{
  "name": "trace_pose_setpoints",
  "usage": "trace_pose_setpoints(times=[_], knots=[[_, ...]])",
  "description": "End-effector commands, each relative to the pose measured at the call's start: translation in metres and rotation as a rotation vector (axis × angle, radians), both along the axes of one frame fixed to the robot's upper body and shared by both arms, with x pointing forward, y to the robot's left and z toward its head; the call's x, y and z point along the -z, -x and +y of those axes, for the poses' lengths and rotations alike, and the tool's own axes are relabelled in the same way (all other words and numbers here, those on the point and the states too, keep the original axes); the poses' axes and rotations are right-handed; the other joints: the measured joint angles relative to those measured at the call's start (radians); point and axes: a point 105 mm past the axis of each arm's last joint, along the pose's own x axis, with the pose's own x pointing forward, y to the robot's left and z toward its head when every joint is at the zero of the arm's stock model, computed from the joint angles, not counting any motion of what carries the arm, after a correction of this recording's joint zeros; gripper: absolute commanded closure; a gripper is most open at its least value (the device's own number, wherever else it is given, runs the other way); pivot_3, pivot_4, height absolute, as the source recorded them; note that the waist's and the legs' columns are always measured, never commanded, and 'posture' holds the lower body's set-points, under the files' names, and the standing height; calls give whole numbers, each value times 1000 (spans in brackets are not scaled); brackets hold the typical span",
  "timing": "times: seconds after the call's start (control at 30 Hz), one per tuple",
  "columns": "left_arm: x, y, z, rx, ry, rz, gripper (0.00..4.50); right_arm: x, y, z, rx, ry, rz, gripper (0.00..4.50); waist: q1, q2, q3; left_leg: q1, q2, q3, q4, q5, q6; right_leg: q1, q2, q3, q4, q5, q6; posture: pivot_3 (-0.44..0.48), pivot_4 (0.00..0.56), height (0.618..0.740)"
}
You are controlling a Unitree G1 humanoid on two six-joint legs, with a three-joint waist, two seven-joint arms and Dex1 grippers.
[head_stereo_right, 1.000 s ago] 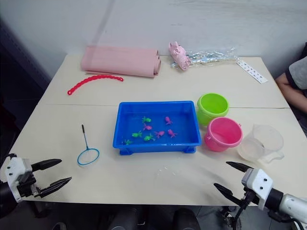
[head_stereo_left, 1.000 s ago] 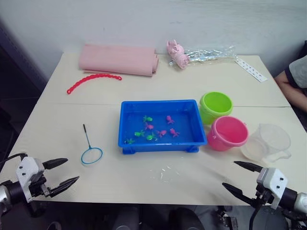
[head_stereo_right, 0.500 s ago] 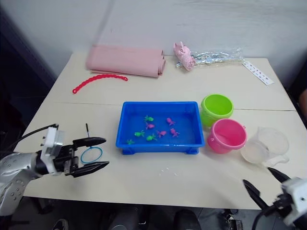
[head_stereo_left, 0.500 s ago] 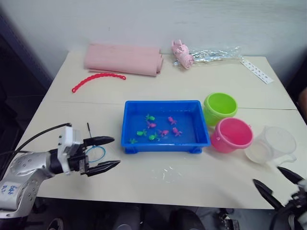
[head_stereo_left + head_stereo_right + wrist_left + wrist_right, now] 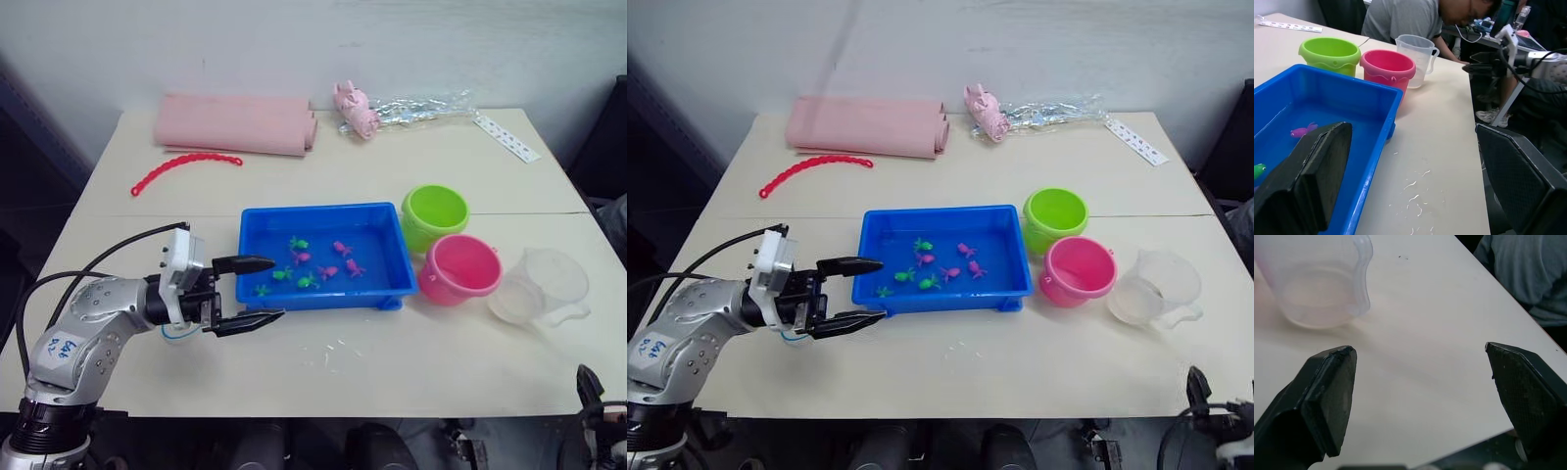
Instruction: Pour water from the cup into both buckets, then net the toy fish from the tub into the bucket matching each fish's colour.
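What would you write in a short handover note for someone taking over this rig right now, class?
Left gripper: open, beside the shallow blue plastic tub. Right gripper: open, near the clear plastic measuring cup.
The small green and pink toy fish lie in the tub. The lime green bucket and pink bucket stand between tub and cup.
Done: nothing visibly.
Left: pour into both buckets, then net the fish.

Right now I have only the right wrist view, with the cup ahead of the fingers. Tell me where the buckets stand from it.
Observer: The pink bucket stands just to the robot's left of the cup; the green bucket is behind the pink one.
Operator: Report the left gripper.
Observer: The left gripper is open at the near left corner of the tub.
Operator: Find the net.
Observer: A bit of the net, its blue hoop, shows under the left wrist.
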Motion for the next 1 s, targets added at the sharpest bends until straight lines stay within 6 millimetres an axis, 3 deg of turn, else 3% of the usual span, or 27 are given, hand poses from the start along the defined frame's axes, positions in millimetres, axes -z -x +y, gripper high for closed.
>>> trace_pose_setpoints(times=[0.03,0.33,0.67,1.0], knots=[[-7,3,-9,20,-2,-40,137,-2,-16,-6,25,-16,-35,0,2,1,0,0,0,0,0,0,0,0,0,0,0,0,0,0,150,740],[-11,4,-19,32,3,-38,137,-3,-54,3,36,-81,-135,0,11,1,0,0,1,0,2,1,1,0,1,0,2,0,0,0,150,740],[-10,1,-19,38,-8,-48,137,-5,-60,-12,233,-95,-197,0,11,1,0,0,1,0,2,2,1,0,2,0,2,0,0,0,150,740],[-11,0,-15,19,-8,-55,137,-12,-76,5,228,-120,-242,0,8,1,0,0,2,0,2,2,0,0,2,1,2,0,0,0,150,740]])
